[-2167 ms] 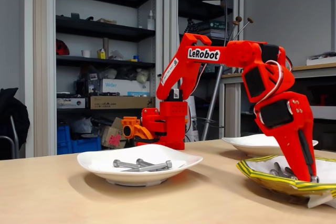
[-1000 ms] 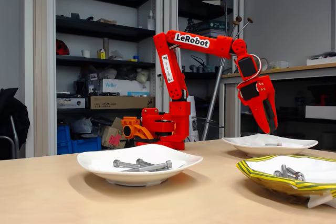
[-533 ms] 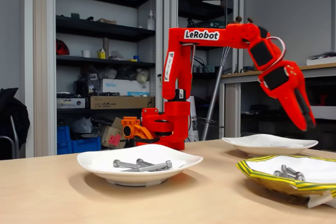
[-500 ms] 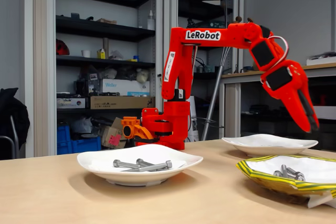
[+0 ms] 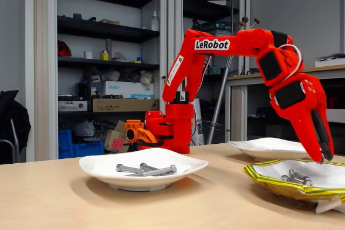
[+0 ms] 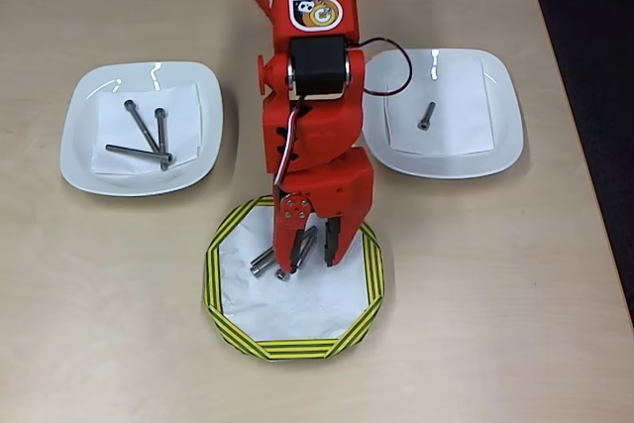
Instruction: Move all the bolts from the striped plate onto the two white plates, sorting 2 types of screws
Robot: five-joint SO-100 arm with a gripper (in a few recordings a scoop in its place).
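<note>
the hand has swung back from the right white plate, where a short bolt lies, and hangs empty, slightly parted, over the remaining bolts on the striped plate.

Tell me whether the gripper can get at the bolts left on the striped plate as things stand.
Probably yes. The gripper hangs open right above the bolts on the striped plate, its fingers pointing down at them. Nothing lies over the bolts, and the plate's low rim leaves the way free from above.

Striped plate before and between two white plates
</note>
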